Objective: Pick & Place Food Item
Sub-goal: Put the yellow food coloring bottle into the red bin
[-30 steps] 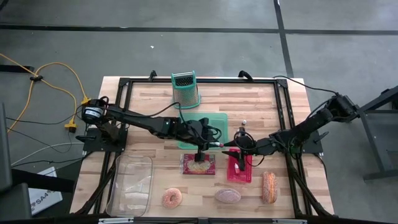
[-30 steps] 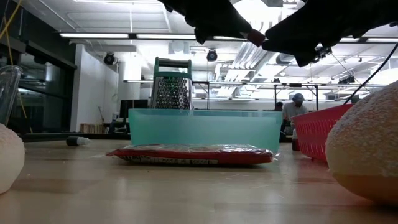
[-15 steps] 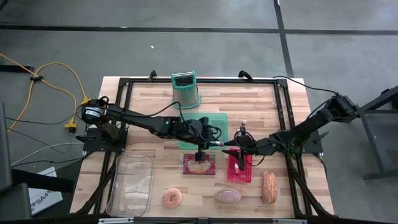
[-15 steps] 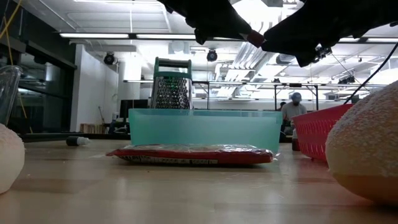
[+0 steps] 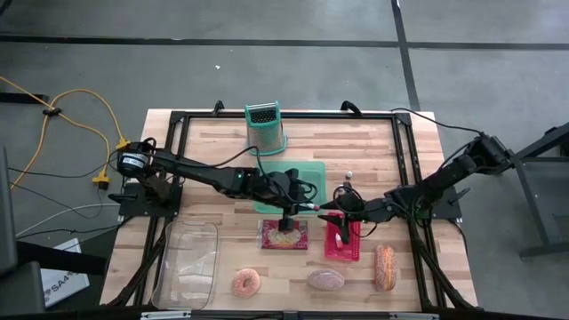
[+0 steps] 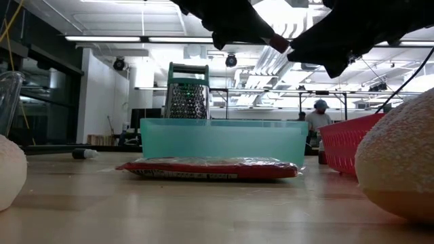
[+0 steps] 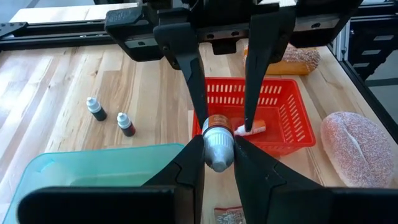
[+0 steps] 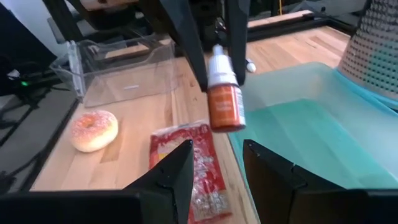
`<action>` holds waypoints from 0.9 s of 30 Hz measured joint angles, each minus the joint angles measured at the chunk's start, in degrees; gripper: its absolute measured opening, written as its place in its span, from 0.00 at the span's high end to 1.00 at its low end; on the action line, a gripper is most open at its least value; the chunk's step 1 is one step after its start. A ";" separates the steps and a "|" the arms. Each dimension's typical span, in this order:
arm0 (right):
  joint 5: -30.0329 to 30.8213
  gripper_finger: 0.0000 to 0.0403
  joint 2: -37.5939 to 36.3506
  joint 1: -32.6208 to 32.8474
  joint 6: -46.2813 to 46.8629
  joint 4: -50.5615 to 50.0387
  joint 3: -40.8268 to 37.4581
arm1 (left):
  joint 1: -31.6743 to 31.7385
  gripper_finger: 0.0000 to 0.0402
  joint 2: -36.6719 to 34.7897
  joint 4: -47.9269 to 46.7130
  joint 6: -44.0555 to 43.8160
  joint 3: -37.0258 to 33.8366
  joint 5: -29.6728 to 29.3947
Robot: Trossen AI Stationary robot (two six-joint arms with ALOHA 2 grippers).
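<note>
A small dropper bottle (image 8: 224, 93) with a pale cap and an orange label is held in the air by my left gripper (image 5: 307, 206), above the gap between the teal tray (image 5: 289, 182) and the red basket (image 5: 342, 238). My right gripper (image 5: 333, 211) faces it from the table's right and is open. Its fingers (image 7: 255, 81) stand on either side of the bottle's base end; I cannot tell whether they touch it. A red food packet (image 5: 284, 235) lies flat on the table below. My left gripper pinches the bottle's cap end (image 7: 217, 149) between its two fingers, coming level from the table's left. The bottle is lifted clear of the table, lies roughly level, and its labelled body (image 8: 225, 109) sticks out toward my right gripper.
A metal grater (image 5: 266, 127) stands behind the teal tray. A clear container (image 5: 188, 262), a doughnut (image 5: 246, 283) and two bread rolls (image 5: 325, 280) (image 5: 384, 267) lie along the near edge. Another small bottle (image 7: 252, 129) lies in the basket, and two (image 7: 96, 109) (image 7: 124, 123) stand on the wood.
My right gripper has sunk a little, near the bottle that my left gripper holds. My left gripper and the bottle have stayed where they were.
</note>
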 joint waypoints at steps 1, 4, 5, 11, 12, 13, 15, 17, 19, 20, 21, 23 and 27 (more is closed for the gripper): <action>-0.02 0.68 0.00 0.00 0.08 -0.27 0.00 | 0.00 0.85 0.00 -0.13 0.00 0.00 -0.02; -0.03 0.68 0.01 0.00 0.10 -0.58 0.00 | 0.00 0.85 0.00 -0.76 -0.02 0.00 -0.02; -0.03 0.68 -0.01 0.00 0.07 -0.60 0.00 | 0.00 0.85 0.00 -0.81 -0.02 0.00 -0.02; 0.02 0.68 -0.01 -0.47 -0.07 -0.62 0.00 | 0.00 0.85 0.00 -0.70 -0.11 0.00 -0.04; 0.06 0.68 -0.01 -0.62 -0.08 -0.60 0.00 | 0.00 0.85 0.00 -0.69 -0.12 0.00 -0.04; 0.03 0.68 0.00 -0.84 -0.08 -0.61 0.00 | 0.00 0.85 0.00 -0.68 -0.17 0.00 -0.04; 0.03 0.68 -0.01 -1.18 -0.10 -0.62 0.00 | 0.00 0.85 0.00 -0.65 -0.26 0.00 -0.01; 0.03 0.68 -0.01 -1.36 -0.10 -0.60 0.00 | 0.00 0.85 0.00 -0.54 -0.26 0.00 0.26; 0.03 0.68 -0.01 -1.36 -0.27 -0.60 0.00 | -0.02 0.85 0.00 -0.55 -0.26 0.00 0.31; 0.02 0.68 0.00 -1.36 -0.48 -0.60 0.00 | -0.02 0.85 0.00 -0.55 -0.26 0.00 0.33; 0.03 0.68 0.01 -1.36 -0.52 -0.59 -0.01 | -0.02 0.85 0.00 -0.55 -0.26 0.00 0.33; 0.01 0.68 0.00 -1.36 -0.54 -0.11 -0.04 | -0.02 0.85 0.00 -0.55 -0.26 0.00 0.35; -0.38 0.68 0.00 -1.36 -2.10 2.40 -0.07 | -0.02 0.85 0.00 0.18 -0.24 0.00 0.35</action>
